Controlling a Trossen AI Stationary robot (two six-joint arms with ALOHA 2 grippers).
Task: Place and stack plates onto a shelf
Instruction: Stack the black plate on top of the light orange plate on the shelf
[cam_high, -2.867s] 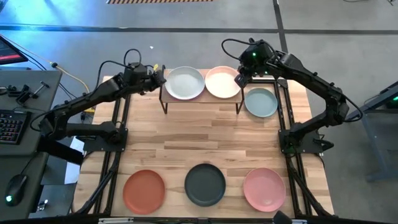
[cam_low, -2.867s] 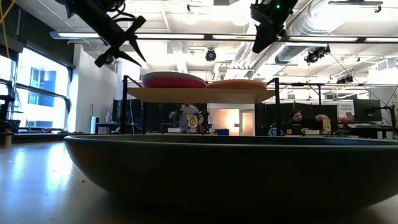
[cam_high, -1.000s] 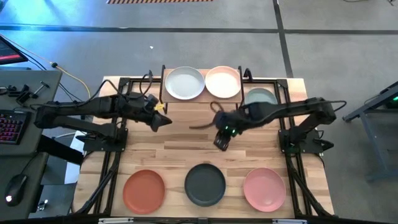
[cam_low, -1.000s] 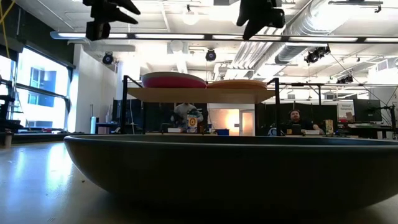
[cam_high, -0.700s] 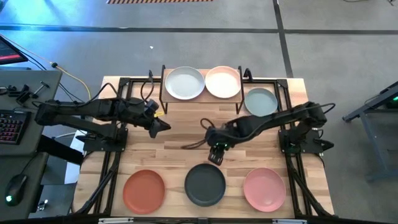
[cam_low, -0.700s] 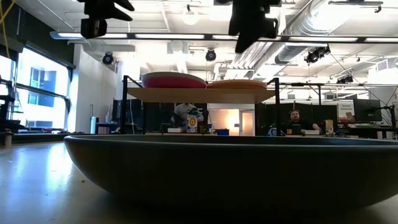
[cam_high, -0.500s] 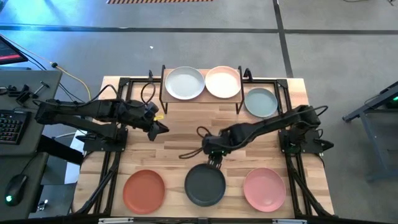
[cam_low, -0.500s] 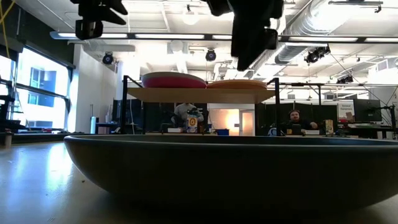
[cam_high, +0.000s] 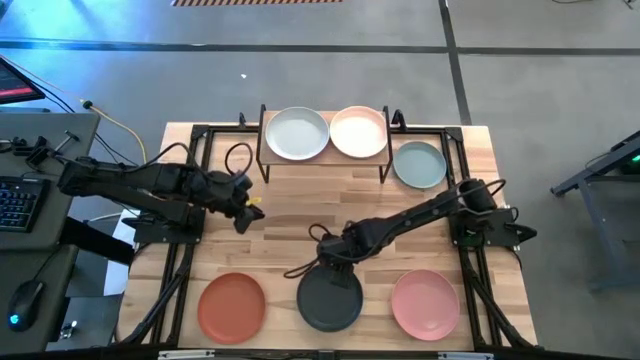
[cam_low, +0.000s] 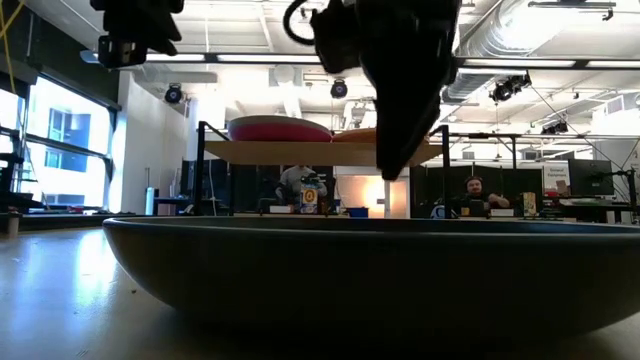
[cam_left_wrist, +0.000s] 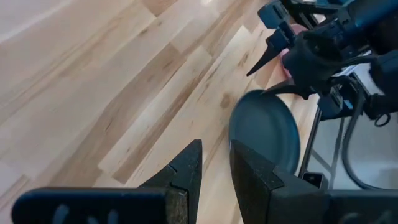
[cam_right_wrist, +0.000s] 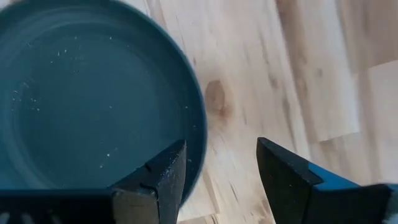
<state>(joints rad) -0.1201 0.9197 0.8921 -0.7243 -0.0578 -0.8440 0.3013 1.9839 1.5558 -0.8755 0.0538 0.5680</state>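
A charcoal plate lies at the middle of the table's near edge and fills the low view. My right gripper hangs open over its far rim, pointing steeply down. In the right wrist view one finger stands over the plate's inside and the other over bare wood. The fingertip ends above the rim. The shelf at the far edge bears a pale grey-green plate and a peach plate. My left gripper hovers at mid-left with a narrow gap and nothing in it.
A terracotta plate and a pink plate flank the charcoal one. A grey-green plate lies on the table right of the shelf. The shelf's pale grey-green plate looks magenta in the low view. People sit in the room behind.
My right gripper has swung from beside the shelf toward the near edge and down, tipping more steeply, until it stands over the charcoal plate's far rim. My left gripper has moved a long way toward the near edge. No plate has moved.
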